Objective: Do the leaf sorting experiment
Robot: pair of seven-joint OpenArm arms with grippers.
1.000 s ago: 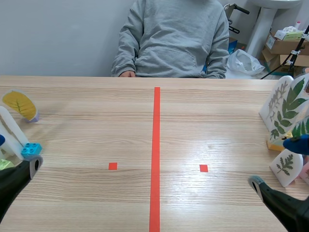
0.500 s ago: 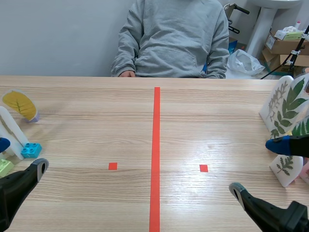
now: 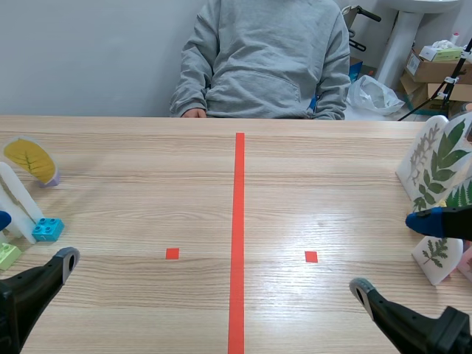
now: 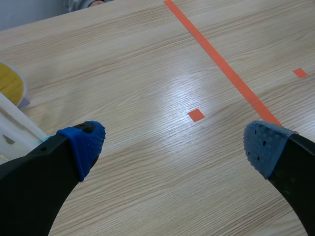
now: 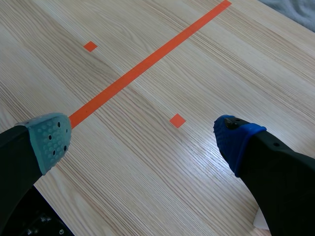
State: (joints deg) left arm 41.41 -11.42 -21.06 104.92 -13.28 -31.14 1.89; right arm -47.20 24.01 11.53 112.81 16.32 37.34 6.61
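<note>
Nearest to the robot, the left gripper (image 4: 174, 145) and the right gripper (image 5: 142, 138) both hang low over the table (image 3: 147, 192). Their fingers are spread wide and nothing is between them.

Just beside the right gripper stands a small leaf card (image 3: 434, 254), upright at the table's right edge. On the left side a white card (image 3: 13, 195) stands by a blue brick (image 3: 46, 228), with a green brick (image 3: 6, 254) near it. The cards seem thin, light and stiff, probably with a smooth cover, so I think they can slip or fall over easily. I would take one by its upper edge, with gentle pressure.

A little further, large leaf cards (image 3: 442, 158) lean close behind the small one, so a finger reaching there may knock them. A yellow leaf (image 3: 29, 158) stands on the far left, well apart from the left gripper.

Across the table sits a person (image 3: 265, 66) in a grey sweatshirt. Cardboard boxes (image 3: 435, 66) are behind, at the right.
</note>
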